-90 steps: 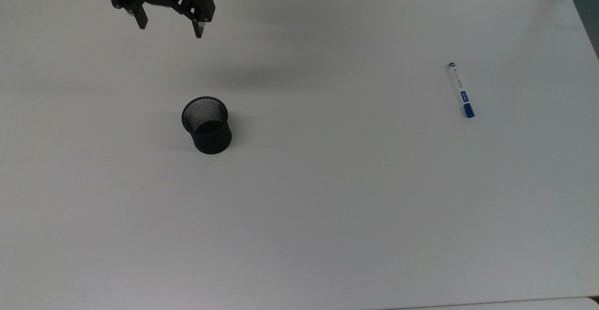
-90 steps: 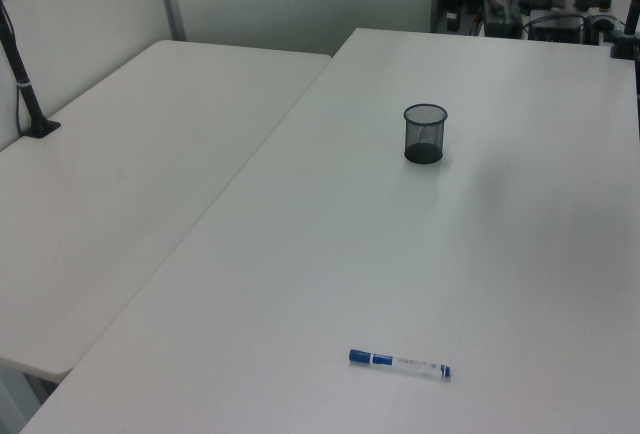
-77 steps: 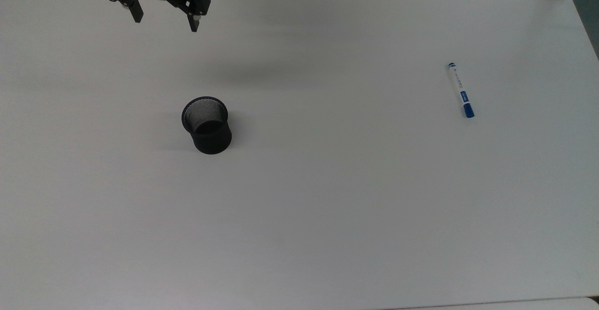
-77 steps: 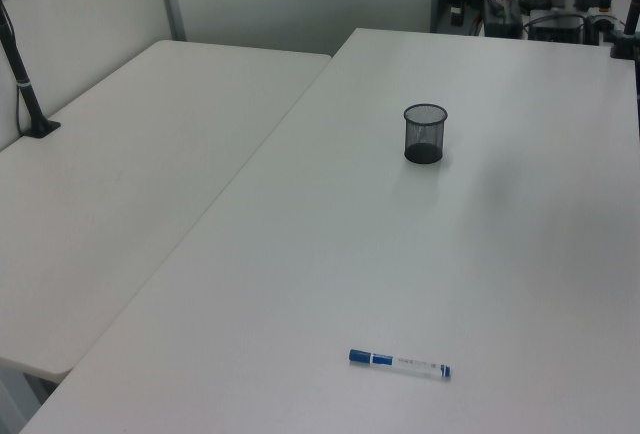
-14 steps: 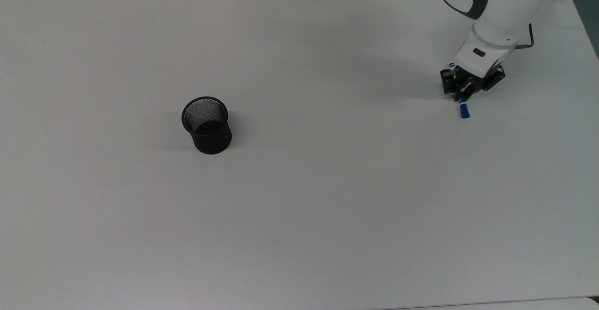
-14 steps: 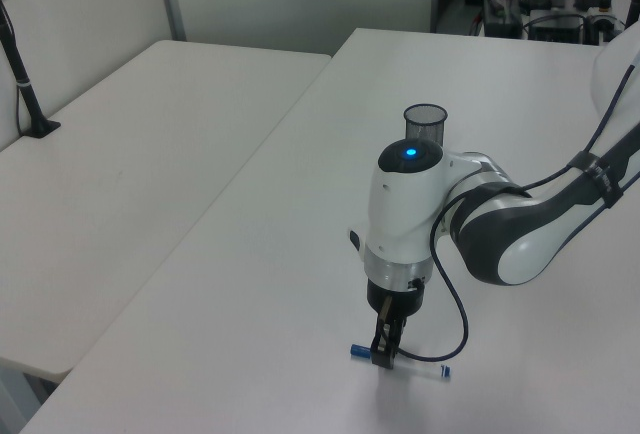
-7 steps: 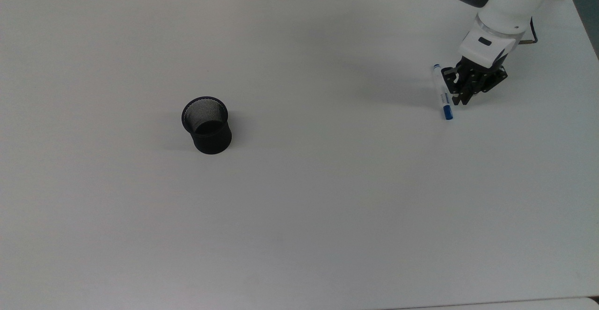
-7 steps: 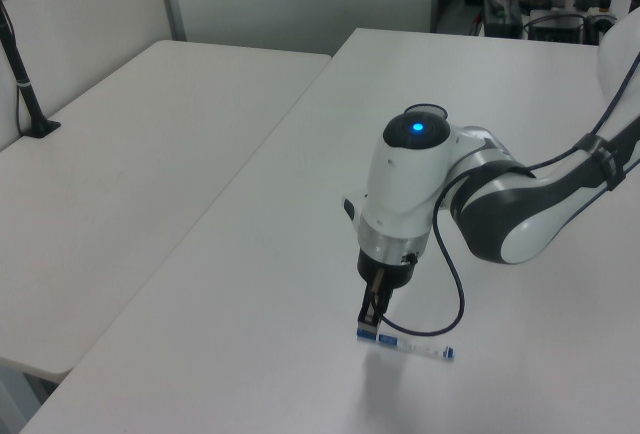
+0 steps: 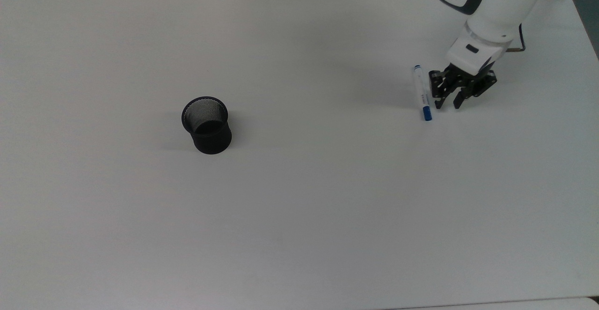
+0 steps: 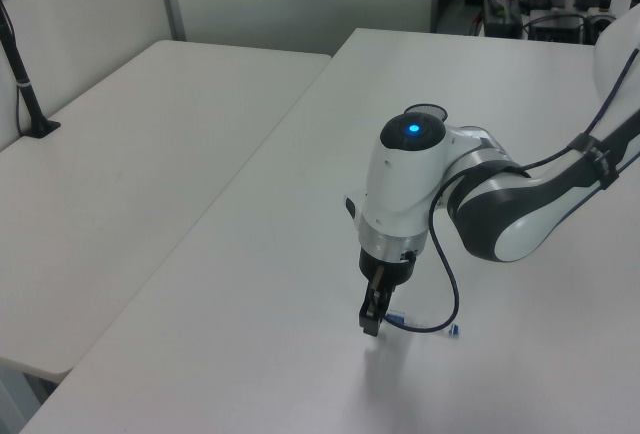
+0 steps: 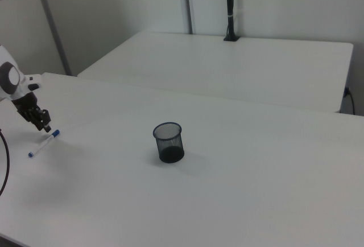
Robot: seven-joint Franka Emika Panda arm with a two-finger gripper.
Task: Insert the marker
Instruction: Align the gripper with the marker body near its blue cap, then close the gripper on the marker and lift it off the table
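The marker (image 9: 421,93) is lying flat on the table (image 9: 299,216), way over toward the top view's right, blue cap end pointing at the near edge. It's not in anything's grip. The gripper (image 9: 448,105) sits just beside it on the top view's right, fingers spread apart with nothing between them, and the near finger looks like it's right up against the barrel or barely off it, can't say which. In the right view the marker (image 11: 44,143) lies at an angle just below the gripper (image 11: 45,127), and in the left view the arm's cable crosses it, but you still get most of it, with blue at both ends, just right of the fingertips.

The cup (image 9: 206,124) stands upright and empty, well apart from all this, toward the top view's left.

So I'd say we're at the pick-up step, grasp not made yet. Next move probably needs the gripper shifted sideways so the 2 fingers straddle the barrel, then down and close. Round barrel, so a nudge could roll it away.
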